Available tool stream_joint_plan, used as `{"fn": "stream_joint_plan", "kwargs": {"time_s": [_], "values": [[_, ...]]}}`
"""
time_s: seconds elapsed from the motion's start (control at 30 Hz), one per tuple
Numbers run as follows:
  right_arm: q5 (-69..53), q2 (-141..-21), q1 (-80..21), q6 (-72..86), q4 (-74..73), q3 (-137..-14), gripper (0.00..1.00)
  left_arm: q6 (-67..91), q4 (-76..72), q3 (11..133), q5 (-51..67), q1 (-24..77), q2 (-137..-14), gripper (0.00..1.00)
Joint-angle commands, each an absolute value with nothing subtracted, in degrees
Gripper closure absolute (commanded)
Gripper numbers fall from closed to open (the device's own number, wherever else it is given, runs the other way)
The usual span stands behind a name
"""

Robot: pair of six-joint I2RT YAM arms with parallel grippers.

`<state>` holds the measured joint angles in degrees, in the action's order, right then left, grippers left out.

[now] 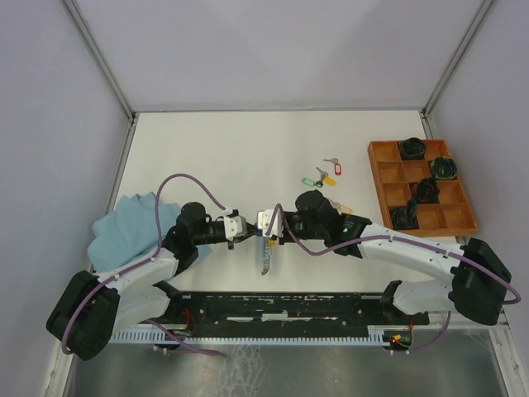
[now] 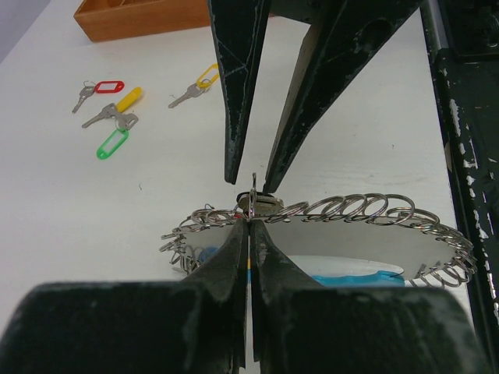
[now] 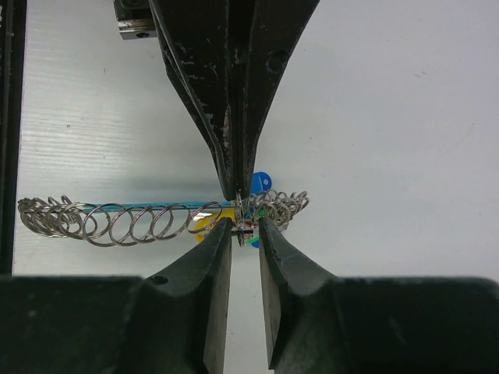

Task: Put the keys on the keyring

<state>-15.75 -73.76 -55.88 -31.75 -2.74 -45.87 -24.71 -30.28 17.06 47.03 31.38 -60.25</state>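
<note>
From above, the left gripper and right gripper meet tip to tip over the white table. A blue cloth lies behind the left claw and a wooden tray well out past the right one. Only the wrist views show the grip: the left claw's fingers are pressed together on the keyring, a wire loop strung with small rings spreading just beside both tips. The right claw's fingers stand slightly apart around that spot, and loose keys lie well beyond them.
</note>
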Motion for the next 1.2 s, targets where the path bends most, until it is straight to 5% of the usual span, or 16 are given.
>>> {"fn": "stream_joint_plan", "kwargs": {"time_s": [0.0, 1.17], "values": [[-17.4, -70.4, -55.6, -32.2, -3.2, -48.4, 0.70, -22.8, -36.3, 17.2, 48.2, 31.7, -59.6, 0.97], [-20.8, -73.9, -52.0, -29.2, -0.9, -45.1, 0.76, -22.3, -36.9, 17.0, 48.7, 31.7, -59.0, 0.97]]}}
